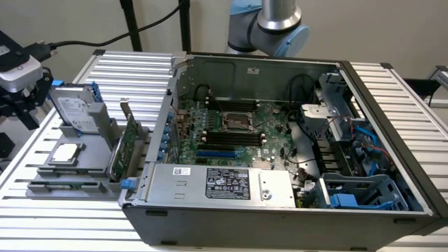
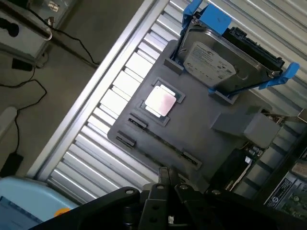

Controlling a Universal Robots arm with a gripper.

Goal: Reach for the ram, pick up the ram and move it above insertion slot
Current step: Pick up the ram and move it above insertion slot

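Pincer (image 2: 166,175) closed tight, empty, hovering over gray tray (image 2: 201,124). Ram (image 2: 163,140) on edge in tray slot, lower left of exterior view, near CPU (image 2: 161,100). Risk: closed tips descending could strike thin ram edge and jam or chip it.

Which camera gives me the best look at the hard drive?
The wrist view: the hard drive is near, its label and blue rails plain. The exterior view shows it farther off, standing on edge at that view's left.

Black tool (image 2: 165,175) (grey tray (image 2: 201,112))
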